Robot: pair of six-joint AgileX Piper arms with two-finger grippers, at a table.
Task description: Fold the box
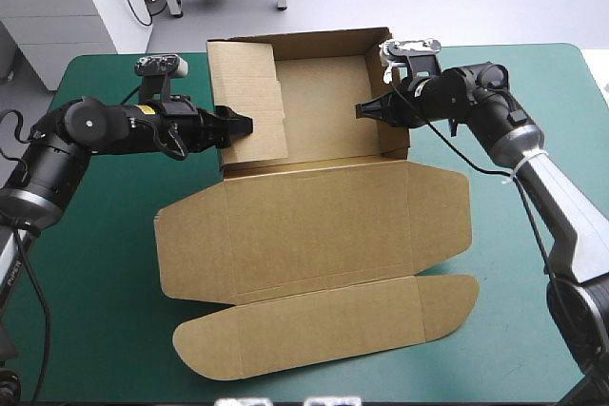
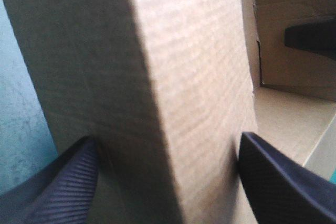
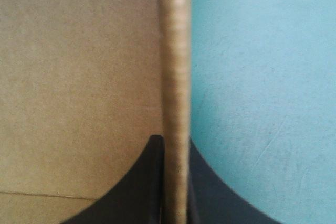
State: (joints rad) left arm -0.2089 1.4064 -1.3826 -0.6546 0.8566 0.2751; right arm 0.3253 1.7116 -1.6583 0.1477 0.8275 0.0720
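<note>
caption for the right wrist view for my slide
Right gripper shut on the box, its raised side wall edge-on between the black fingers, teal-green cover on its outer side.

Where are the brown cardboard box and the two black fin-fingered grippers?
brown cardboard box [image 1: 314, 225], high view, on its flat lid panel.
left black gripper [image 1: 243, 125], high view, at its fingertips, by the box wall.
right black gripper [image 1: 362, 109], high view, at its fingertips.

brown box [image 1: 314, 225], teal-green bench [image 1: 105, 244]
plain brown board with faint fine ribbing; the bench cover an even teal-green; left tool [image 1: 245, 125] and right tool [image 1: 365, 109] black, fingers [image 2: 58, 190] finely ridged.
</note>
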